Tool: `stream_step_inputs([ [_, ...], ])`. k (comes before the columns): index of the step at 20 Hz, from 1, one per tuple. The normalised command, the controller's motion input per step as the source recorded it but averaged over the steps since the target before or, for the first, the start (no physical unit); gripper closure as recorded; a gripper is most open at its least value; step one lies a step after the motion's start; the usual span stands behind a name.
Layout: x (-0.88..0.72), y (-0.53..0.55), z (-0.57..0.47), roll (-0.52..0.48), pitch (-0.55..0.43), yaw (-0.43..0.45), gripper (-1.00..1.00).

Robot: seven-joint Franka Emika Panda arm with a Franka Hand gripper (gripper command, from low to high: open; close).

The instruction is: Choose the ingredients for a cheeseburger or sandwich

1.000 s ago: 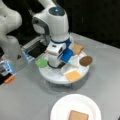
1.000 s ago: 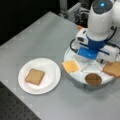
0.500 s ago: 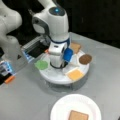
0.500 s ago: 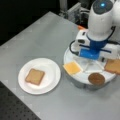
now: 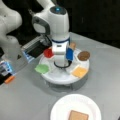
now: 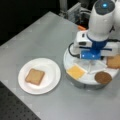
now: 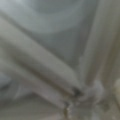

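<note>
A round white divided tray holds the ingredients: red disc, green lettuce piece, orange cheese square, dark brown patty and a tan bread square. My gripper hangs low over the tray's middle, between the compartments; the hand hides its fingers. Nothing shows in its grasp. A single bread square lies on the round white plate, with no layers on it. The wrist view shows only the tray's white dividers up close.
A white robot base stands at a front view's left, with a dark box behind the tray. A small orange object lies on the grey table in both front views.
</note>
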Motion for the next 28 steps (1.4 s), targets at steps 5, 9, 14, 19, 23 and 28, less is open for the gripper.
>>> stream_step_inputs([
  [5, 0.34, -0.26, 0.03, -0.093, 0.089, 0.862, -1.0],
  [9, 0.4, -0.22, 0.01, -0.106, 0.022, 0.66, -1.0],
  [14, 0.36, -0.26, 0.0, -0.061, 0.063, 0.321, -1.0],
  [19, 0.33, -0.22, 0.02, -0.067, 0.063, 0.115, -1.0],
  [23, 0.29, -0.14, 0.12, -0.099, 0.048, 0.014, -1.0],
  [28, 0.23, -0.1, 0.33, -0.166, 0.006, -0.096, -1.0],
])
